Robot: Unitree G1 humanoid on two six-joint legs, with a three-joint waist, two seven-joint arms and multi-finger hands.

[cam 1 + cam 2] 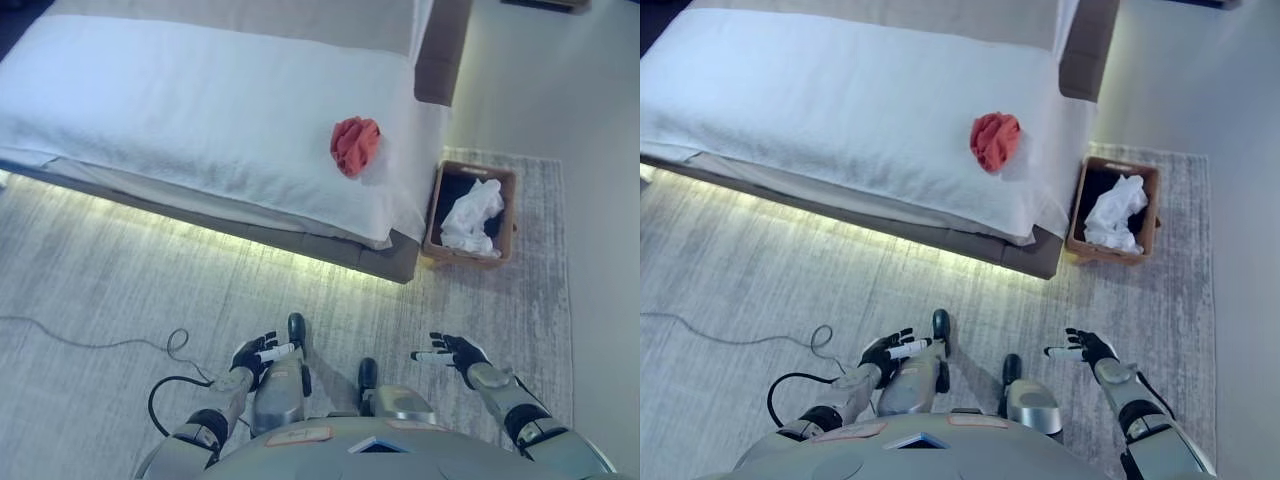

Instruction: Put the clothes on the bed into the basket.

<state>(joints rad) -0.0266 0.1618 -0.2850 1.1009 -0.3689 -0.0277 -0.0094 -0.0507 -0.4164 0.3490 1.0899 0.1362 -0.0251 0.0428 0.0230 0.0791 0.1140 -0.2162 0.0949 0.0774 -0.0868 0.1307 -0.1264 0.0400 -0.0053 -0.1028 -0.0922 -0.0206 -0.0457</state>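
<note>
white bed [200, 110]: fills the upper left and centre of the frame, plain cover, lit strip along its lower edge.

grey rug [120, 270]: woven, spans the lower frame, under bed end and basket.

brown basket [508, 215]: right of centre, on the rug just beside the bed's near corner; dark inside, rim open upward.

white garment [474, 217]: crumpled inside the basket, already stowed.

red garment [354, 144]: bunched on the bed near its right edge, close to the basket corner; the one piece left on the cover, so the task looks partly done.

left hand [256, 355]: lower centre-left, low over the rug, fingers loosely spread, grasping nothing.

right hand [452, 351]: lower right, fingers likewise released and empty.

handling note: both hands are well apart from the red garment. judged best course: step toward the bed corner, reach with the right hand, gather the whole bunch from above so no fold trails, then carry it right and let go over the basket.
</note>
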